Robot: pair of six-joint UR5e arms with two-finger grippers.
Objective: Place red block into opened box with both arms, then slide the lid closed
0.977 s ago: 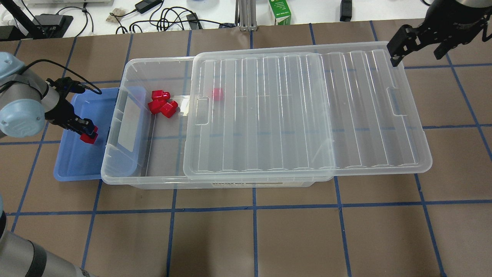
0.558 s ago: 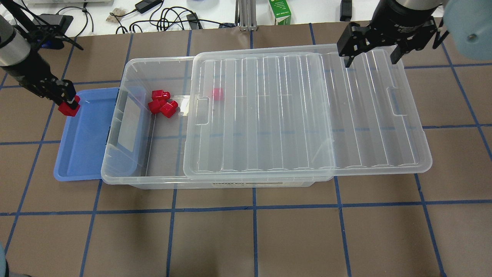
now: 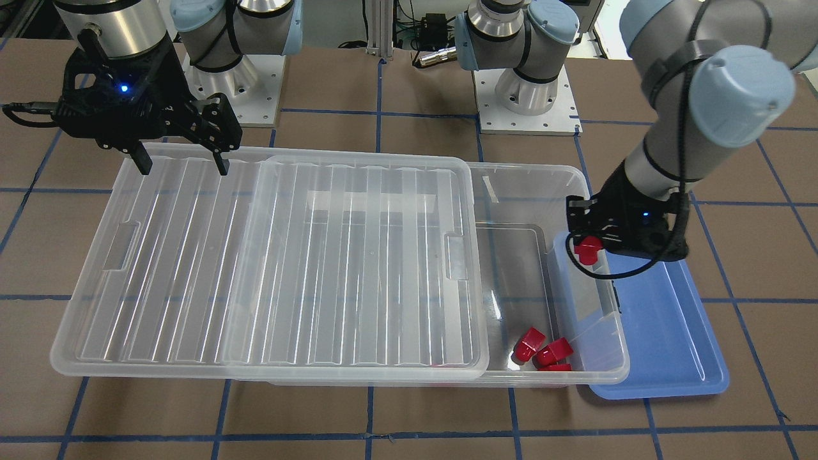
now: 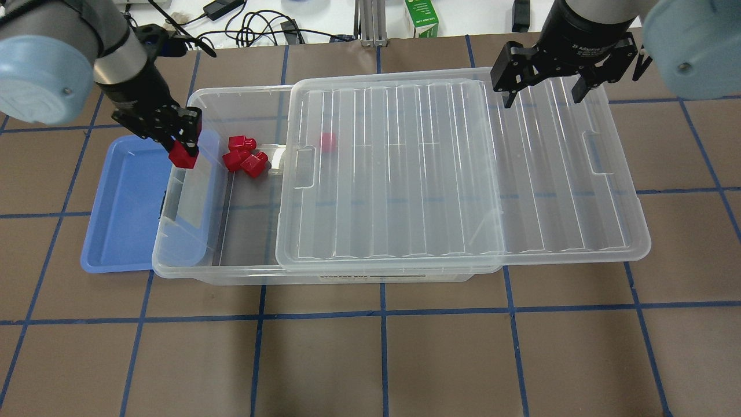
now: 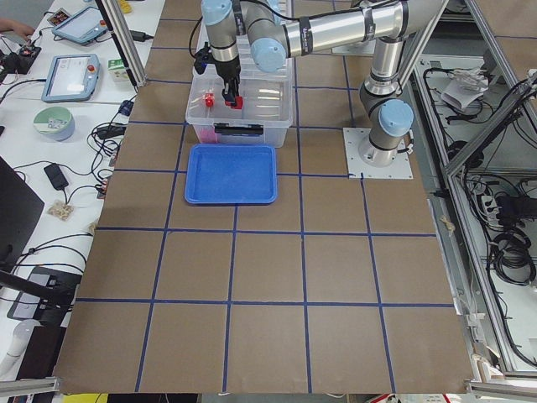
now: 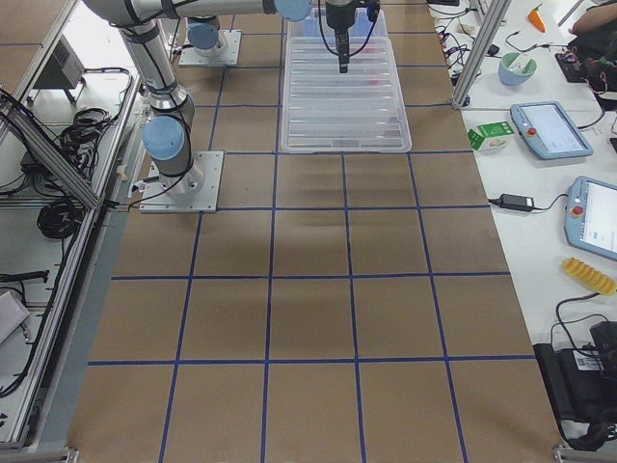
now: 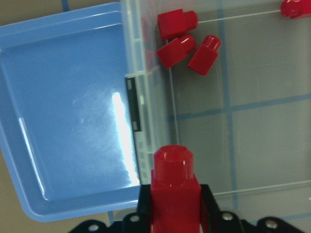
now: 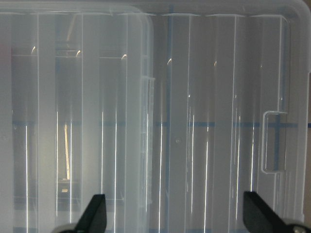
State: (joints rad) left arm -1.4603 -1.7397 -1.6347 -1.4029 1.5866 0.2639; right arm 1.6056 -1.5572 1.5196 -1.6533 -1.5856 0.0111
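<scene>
Over the past second the left pincer (image 4: 184,149) has lifted out of the blue tray (image 4: 124,202) and swung toward the box (image 4: 243,91). It now pinches the red block (image 4: 183,156) in the air above the box's left end wall. The left wrist view shows the block right over that wall, between the tray and the uncovered part of the box. Three other red blocks (image 4: 245,156) already lie there, with a fourth (image 4: 328,141) under the lid (image 4: 463,174). The right pincer (image 4: 542,99) has also moved in from beyond the lid's far right corner and hangs spread over the lid's far edge, gripping nothing. The lid still overhangs the box's right end above the worktop (image 4: 382,359). The drop looks close, needing a little more travel inward, and closing the lid comes after.
</scene>
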